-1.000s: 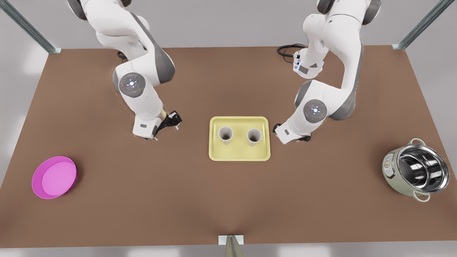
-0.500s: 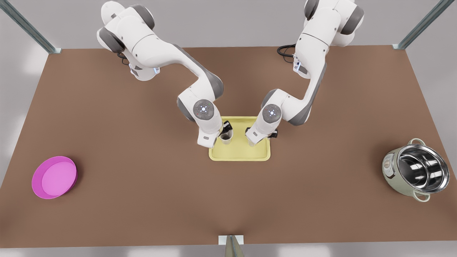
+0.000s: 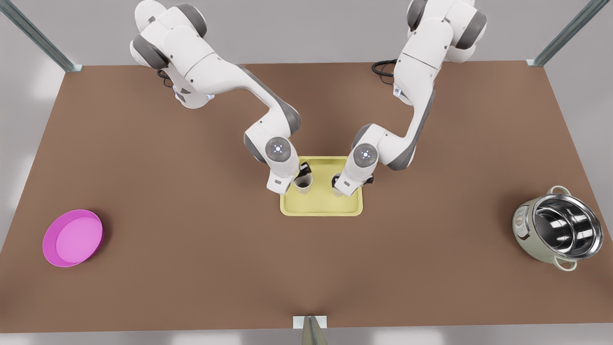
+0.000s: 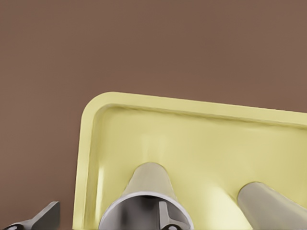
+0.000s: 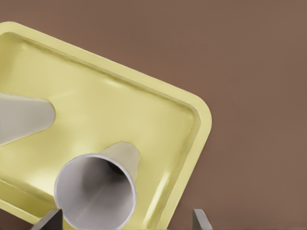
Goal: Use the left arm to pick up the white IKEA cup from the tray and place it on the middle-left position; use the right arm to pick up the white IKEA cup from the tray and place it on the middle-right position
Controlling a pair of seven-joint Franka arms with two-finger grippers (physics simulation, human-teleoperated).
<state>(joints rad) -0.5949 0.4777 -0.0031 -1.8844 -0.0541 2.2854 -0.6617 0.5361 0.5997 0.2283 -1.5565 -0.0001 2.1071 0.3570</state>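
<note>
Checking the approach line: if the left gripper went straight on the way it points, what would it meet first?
Likely the cup directly below the left gripper, then the tray floor; depth is unclear.

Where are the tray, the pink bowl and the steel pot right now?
tray (image 3: 321,209), front view, on its bare near rim.
pink bowl (image 3: 73,238), front view, on its inner floor.
steel pot (image 3: 567,226), front view, on its shiny inner wall.

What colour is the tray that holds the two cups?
The tray is pale yellow; the right wrist view shows it best.
</note>
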